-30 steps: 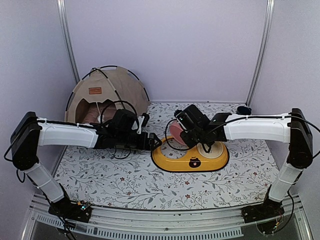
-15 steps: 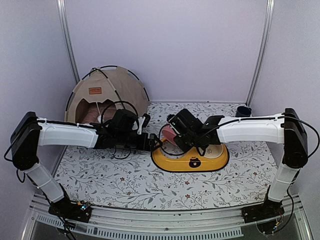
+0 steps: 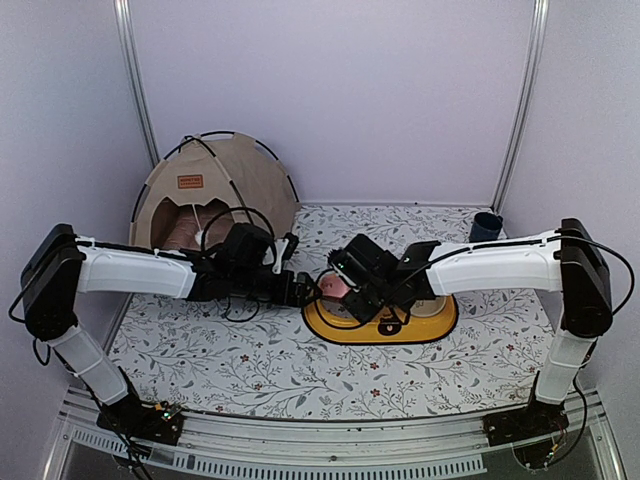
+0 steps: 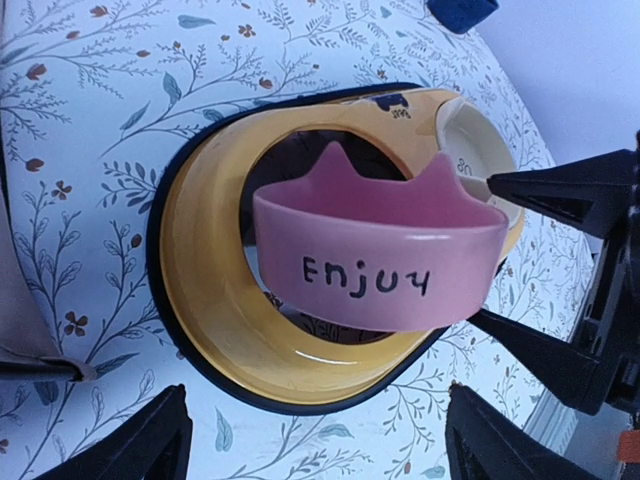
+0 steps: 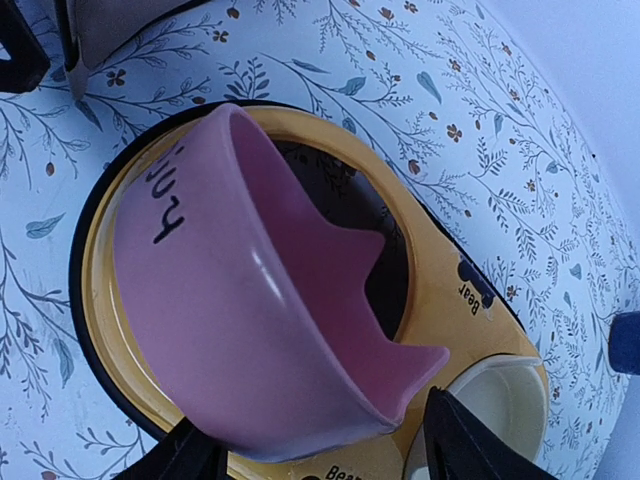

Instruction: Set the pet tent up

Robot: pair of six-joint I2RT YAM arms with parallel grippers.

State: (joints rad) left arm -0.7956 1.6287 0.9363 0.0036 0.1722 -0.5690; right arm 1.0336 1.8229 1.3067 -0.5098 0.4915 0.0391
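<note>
The pet tent (image 3: 215, 190), tan with thin black crossed poles and a small brown label, stands upright at the back left, its arched doorway facing the front. Both grippers are away from it, over the yellow bowl stand (image 3: 420, 325). My left gripper (image 3: 305, 290) (image 4: 320, 450) is open and empty just left of the stand. My right gripper (image 3: 348, 283) (image 5: 315, 440) is open, its fingers either side of a pink bowl (image 4: 380, 250) (image 5: 250, 320) marked "Enjoy". The bowl lies tilted in the stand's left hole.
A white bowl (image 4: 470, 140) (image 5: 490, 400) sits in the stand's right hole. A dark blue cup (image 3: 486, 226) stands at the back right by the metal frame post. A floral cloth (image 3: 260, 370) covers the table.
My right arm has moved left and down with the pink bowl, and its jaws have widened. The bowl now rests tilted in the stand. The left arm has not moved.
</note>
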